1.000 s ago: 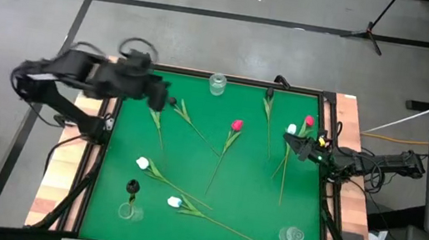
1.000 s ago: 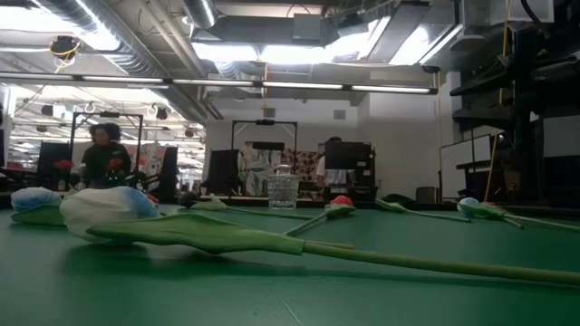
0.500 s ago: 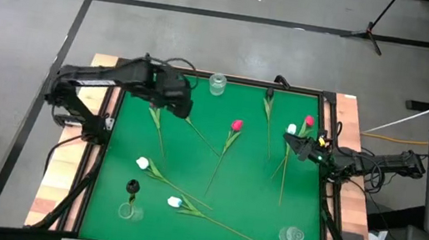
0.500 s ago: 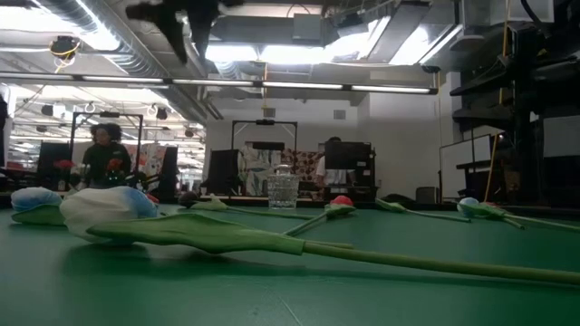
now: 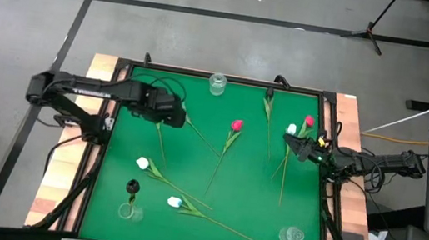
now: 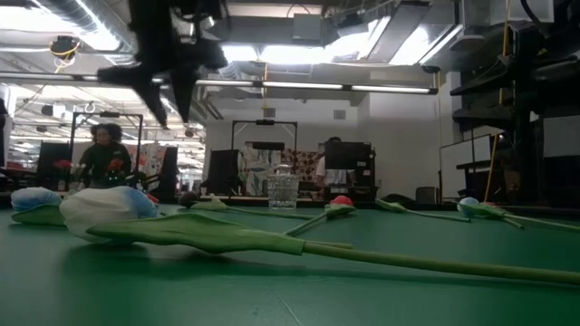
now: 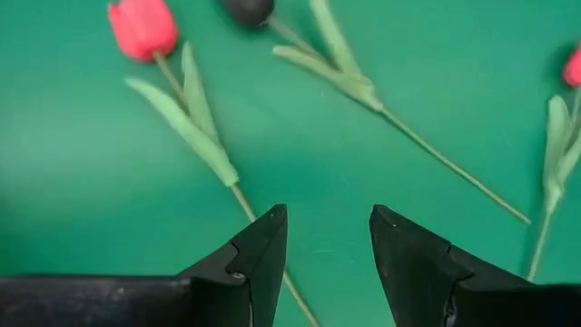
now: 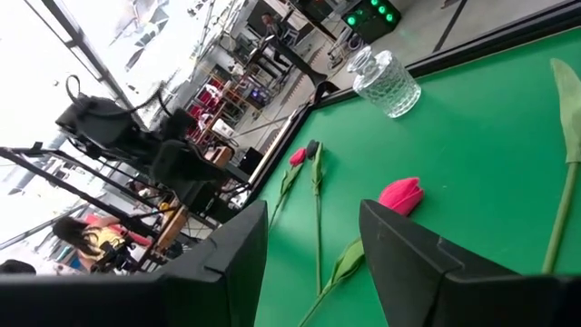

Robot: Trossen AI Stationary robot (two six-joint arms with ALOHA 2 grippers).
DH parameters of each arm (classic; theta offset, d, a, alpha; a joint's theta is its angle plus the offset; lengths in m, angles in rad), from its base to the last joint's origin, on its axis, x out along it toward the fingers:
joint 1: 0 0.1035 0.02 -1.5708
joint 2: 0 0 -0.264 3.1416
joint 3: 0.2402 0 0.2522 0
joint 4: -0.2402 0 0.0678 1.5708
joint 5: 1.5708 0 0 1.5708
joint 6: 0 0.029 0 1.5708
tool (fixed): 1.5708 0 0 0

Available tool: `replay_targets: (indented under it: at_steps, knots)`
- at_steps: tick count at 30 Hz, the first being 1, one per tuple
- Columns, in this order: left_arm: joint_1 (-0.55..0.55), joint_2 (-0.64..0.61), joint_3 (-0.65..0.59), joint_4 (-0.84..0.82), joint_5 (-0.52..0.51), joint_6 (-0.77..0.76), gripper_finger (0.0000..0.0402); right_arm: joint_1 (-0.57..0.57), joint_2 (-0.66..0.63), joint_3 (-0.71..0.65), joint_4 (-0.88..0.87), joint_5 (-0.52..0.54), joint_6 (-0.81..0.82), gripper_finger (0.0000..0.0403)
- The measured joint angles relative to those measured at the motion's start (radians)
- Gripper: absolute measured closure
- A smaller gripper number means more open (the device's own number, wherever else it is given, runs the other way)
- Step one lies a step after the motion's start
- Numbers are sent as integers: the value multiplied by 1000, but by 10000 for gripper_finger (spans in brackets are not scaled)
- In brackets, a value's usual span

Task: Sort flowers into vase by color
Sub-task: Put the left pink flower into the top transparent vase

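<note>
Several tulips lie flat on the green mat [image 5: 245,200]: a pink-red one [image 5: 236,126] mid-table, two white ones [image 5: 142,162] [image 5: 173,202] near left, a red [image 5: 308,121] and a white [image 5: 291,129] at the right. A black tulip [image 5: 132,186] stands in the near-left vase [image 5: 130,210]. My left gripper [image 5: 175,114] [image 7: 327,227] [image 6: 163,91] hovers open over the far-left mat, above the stems of a red tulip [image 7: 142,27] and a near-black tulip [image 7: 247,9]. My right gripper [image 5: 291,141] [image 8: 309,218] waits open at the right edge.
An empty glass vase [image 5: 218,83] stands at the far edge and another [image 5: 292,234] at the near right corner. A raised black frame [image 5: 101,146] rims the mat. A green stem [image 5: 268,115] lies far right. People show in the room behind [image 6: 101,154].
My left arm has come down from higher up above the far-left tulips. The flowers have stayed put.
</note>
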Motion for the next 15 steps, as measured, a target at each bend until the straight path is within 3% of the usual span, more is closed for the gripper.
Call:
replay_targets:
  at_steps: [6,15]
  knots:
    - [-18,-43,-149,17,-5,-103,247,0,0,0,0,-2,0,226]
    - [-42,-46,-287,253,27,-119,247,0,0,0,-8,-27,-2,226]
